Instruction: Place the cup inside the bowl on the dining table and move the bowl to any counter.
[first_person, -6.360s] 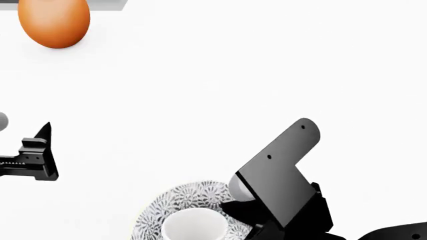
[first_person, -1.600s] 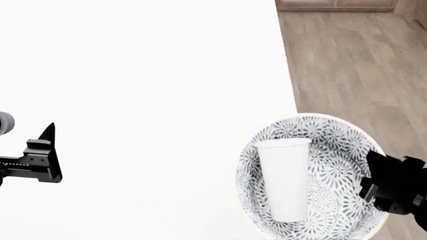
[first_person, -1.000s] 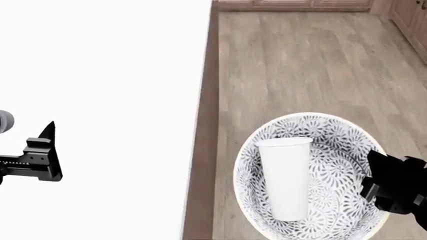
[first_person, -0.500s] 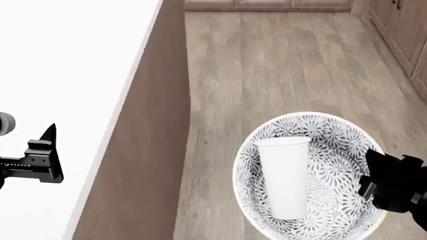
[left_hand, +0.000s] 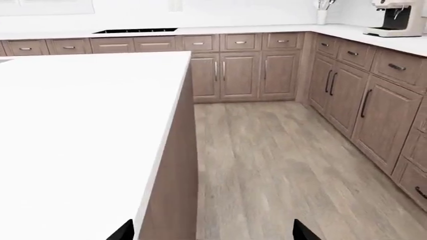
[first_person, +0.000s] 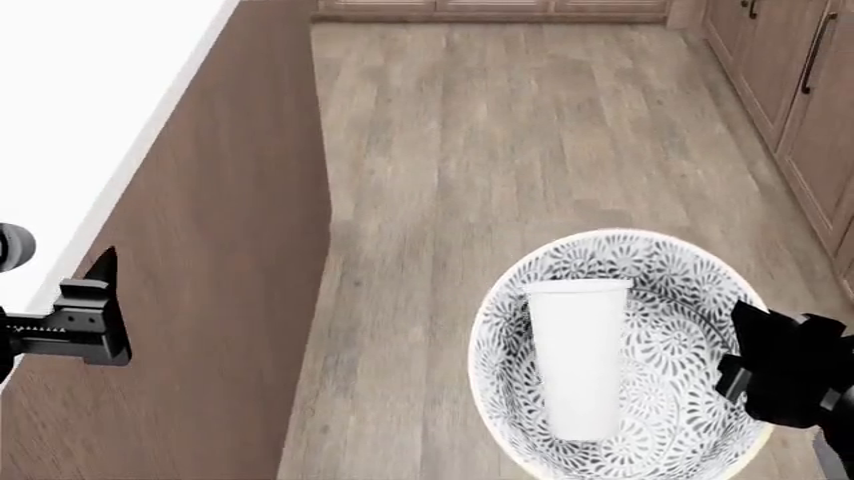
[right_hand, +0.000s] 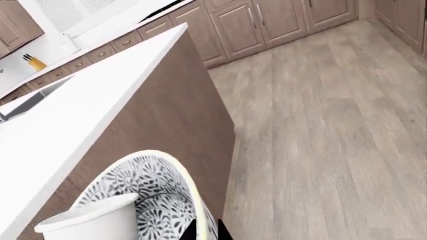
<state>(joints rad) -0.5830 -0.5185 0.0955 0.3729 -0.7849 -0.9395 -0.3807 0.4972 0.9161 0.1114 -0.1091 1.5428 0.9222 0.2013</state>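
The patterned black-and-white bowl (first_person: 674, 300) hangs in the air over the wooden floor, away from the dining table (first_person: 80, 110). The white cup (first_person: 577, 360) rests inside it, its wide mouth toward the far side. My right gripper (first_person: 742, 360) is shut on the bowl's right rim. The right wrist view shows its two fingertips pinching the pale rim of the bowl (right_hand: 150, 192), with the cup (right_hand: 93, 225) beside them. My left gripper (first_person: 107, 310) is open and holds nothing, over the table's edge (left_hand: 80, 125). A counter (left_hand: 267, 29) runs along the far wall.
The table's brown side panel (first_person: 200, 300) drops to the plank floor (first_person: 507, 150). Brown cabinet doors (left_hand: 347, 90) line the far and right walls under the counter. A coffee machine (left_hand: 399, 17) and a cooktop (left_hand: 133, 31) sit on the counter.
The whole view has swung right: the white table top slid off to the left and the floor and cabinets came in. The bowl with the cup stays held in my right gripper.
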